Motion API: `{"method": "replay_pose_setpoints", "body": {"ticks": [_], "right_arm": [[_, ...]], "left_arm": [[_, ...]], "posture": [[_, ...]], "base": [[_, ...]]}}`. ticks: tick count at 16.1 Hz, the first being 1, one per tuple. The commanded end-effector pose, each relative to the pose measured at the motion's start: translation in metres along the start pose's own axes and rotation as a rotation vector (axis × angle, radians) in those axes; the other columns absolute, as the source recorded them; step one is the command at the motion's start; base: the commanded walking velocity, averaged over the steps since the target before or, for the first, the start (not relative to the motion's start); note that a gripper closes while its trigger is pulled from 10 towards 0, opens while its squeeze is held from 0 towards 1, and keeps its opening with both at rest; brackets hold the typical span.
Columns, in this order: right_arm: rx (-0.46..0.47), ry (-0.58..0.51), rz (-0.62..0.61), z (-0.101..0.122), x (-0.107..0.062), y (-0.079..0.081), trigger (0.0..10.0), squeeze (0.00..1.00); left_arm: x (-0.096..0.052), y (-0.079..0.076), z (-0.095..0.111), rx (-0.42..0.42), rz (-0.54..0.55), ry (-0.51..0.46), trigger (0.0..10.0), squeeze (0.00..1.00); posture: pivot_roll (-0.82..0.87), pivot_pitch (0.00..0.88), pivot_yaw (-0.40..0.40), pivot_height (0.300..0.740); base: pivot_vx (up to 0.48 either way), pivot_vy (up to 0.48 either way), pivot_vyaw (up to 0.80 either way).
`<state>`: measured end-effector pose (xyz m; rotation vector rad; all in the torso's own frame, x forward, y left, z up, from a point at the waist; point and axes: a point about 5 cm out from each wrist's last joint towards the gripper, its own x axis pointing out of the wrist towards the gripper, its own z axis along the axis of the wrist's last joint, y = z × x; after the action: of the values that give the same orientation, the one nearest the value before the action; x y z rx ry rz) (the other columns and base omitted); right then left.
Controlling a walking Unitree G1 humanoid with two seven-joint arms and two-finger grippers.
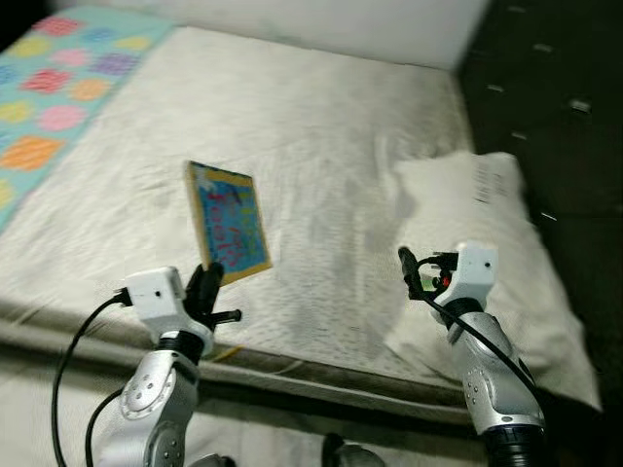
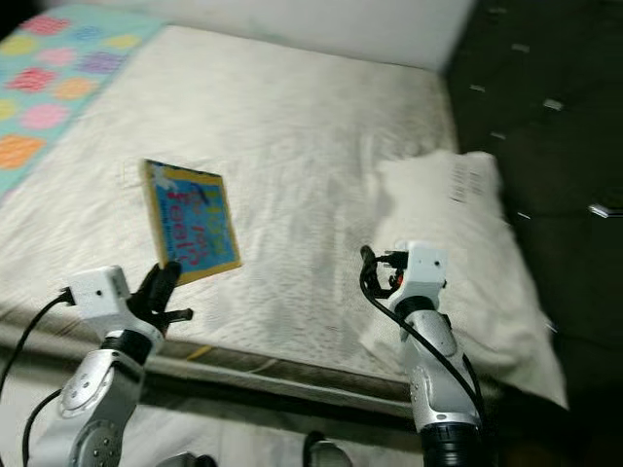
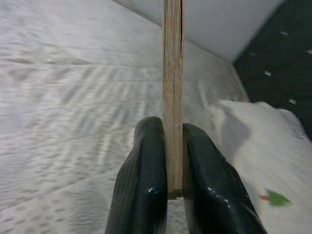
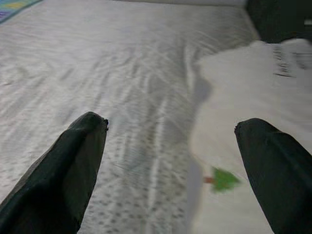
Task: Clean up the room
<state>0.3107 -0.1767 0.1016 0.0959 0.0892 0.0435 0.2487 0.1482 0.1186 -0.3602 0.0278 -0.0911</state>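
One wide bare mattress with a pale, finely patterned quilted top (image 1: 311,146) is the landmark here, and everything else is placed against it. On its far left corner lies one turquoise blanket printed with pink, orange and yellow blobs (image 1: 58,88). Along its right side rests one white, crumpled pillow (image 1: 496,263), touching the mattress surface and overhanging its right edge toward the dark headboard (image 1: 545,88); a small green mark shows on the pillow's cover in the right wrist view. Above the near left part of the mattress there is one thin, flat picture book with a blue cover, pink lettering and a yellow border (image 1: 230,221), lifted off the surface and tilted with its cover showing. The left gripper (image 3: 170,165) is at the mattress's near edge and clamps the book's lower edge, its two black fingers (image 3: 146,190) pressed against either face of the cardboard pages. The right gripper (image 4: 170,146) hovers over the near right part of the mattress, just beside the pillow, its fingers spread wide and holding nothing.
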Motion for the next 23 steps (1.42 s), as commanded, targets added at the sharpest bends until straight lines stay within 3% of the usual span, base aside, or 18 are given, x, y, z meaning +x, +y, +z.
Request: {"method": "replay_pose_setpoints", "body": {"ticks": [1, 5, 9, 14, 17, 21, 23], "right_arm": [[0.001, 0.011, -0.017, -0.002, -0.001, -0.007, 10.0, 0.00], [0.002, 0.009, -0.013, -0.001, 0.000, -0.007, 10.0, 0.00], [0.003, 0.005, -0.012, 0.000, 0.001, -0.007, 10.0, 0.00], [-0.001, 0.004, -0.013, 0.001, 0.001, -0.008, 10.0, 0.00], [-0.010, 0.010, -0.006, 0.000, 0.000, -0.009, 10.0, 0.00], [-0.047, 0.021, -0.018, 0.002, -0.006, -0.024, 10.0, 0.00], [-0.059, 0.017, -0.034, 0.006, -0.010, -0.033, 10.0, 0.00]], "left_arm": [[0.002, -0.005, 0.003, -0.009, -0.033, -0.019, 10.0, 0.00], [0.005, -0.007, 0.006, -0.020, -0.050, -0.036, 10.0, 0.00], [0.005, -0.009, 0.005, -0.030, -0.077, -0.033, 10.0, 0.00], [0.005, 0.000, 0.001, -0.022, -0.036, -0.014, 10.0, 0.00], [0.004, 0.021, -0.009, -0.104, 0.031, 0.033, 10.0, 0.00], [0.010, 0.021, -0.017, -0.169, -0.080, 0.146, 10.0, 0.00], [0.013, 0.018, -0.019, -0.189, -0.108, 0.156, 10.0, 0.00]], "posture": [[-0.01, 0.147, -0.096, 0.740], [-0.01, 0.138, -0.096, 0.740], [-0.01, 0.130, -0.099, 0.740], [-0.01, 0.132, -0.102, 0.740], [-0.02, 0.142, -0.107, 0.740], [-0.04, 0.167, -0.114, 0.740], [-0.06, 0.178, -0.118, 0.740]], "base": [[0.000, 0.000, 0.00], [0.000, 0.000, 0.00], [0.000, 0.000, -0.78], [0.000, 0.000, -0.64], [0.000, 0.000, 0.00], [0.000, 0.000, 0.00], [0.000, 0.000, 0.00]]}}
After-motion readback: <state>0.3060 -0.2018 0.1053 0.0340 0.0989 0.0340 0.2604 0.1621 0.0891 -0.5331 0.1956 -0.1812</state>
